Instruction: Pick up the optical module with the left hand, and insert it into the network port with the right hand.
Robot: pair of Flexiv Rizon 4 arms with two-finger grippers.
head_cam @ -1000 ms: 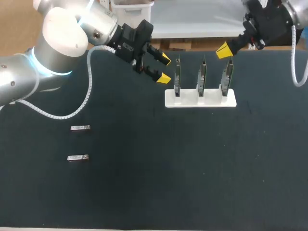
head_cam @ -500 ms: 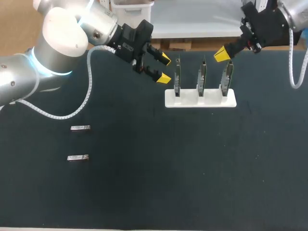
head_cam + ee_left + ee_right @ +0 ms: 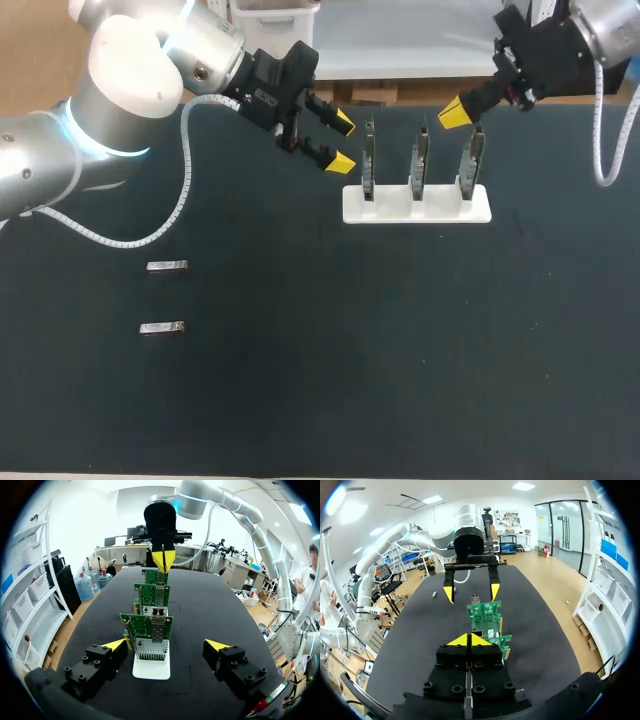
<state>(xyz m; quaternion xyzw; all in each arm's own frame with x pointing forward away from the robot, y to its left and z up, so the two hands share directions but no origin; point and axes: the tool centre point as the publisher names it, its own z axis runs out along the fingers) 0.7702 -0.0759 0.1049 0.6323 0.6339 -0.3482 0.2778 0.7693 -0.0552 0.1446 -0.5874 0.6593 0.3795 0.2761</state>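
Observation:
Two small silver optical modules (image 3: 167,266) (image 3: 161,328) lie flat on the black table at the left, far from both grippers. Three green network cards (image 3: 418,160) stand upright in a white holder (image 3: 417,205) at the back middle. My left gripper (image 3: 341,143) hovers open just left of the nearest card, with nothing between its fingers. In the left wrist view the cards (image 3: 152,625) line up straight ahead of its open gripper (image 3: 166,645). My right gripper (image 3: 455,115) is shut and empty, above the rightmost card; the right wrist view shows its tips (image 3: 469,640) together over the cards (image 3: 487,617).
The holder's white base (image 3: 151,667) sits on the dark table (image 3: 400,350). My right gripper (image 3: 163,560) shows beyond the far card in the left wrist view, and my left gripper (image 3: 471,592) faces it in the right wrist view.
My right gripper has drifted slightly left and a little lower above the rightmost card, staying shut. The left arm and both modules have not moved.

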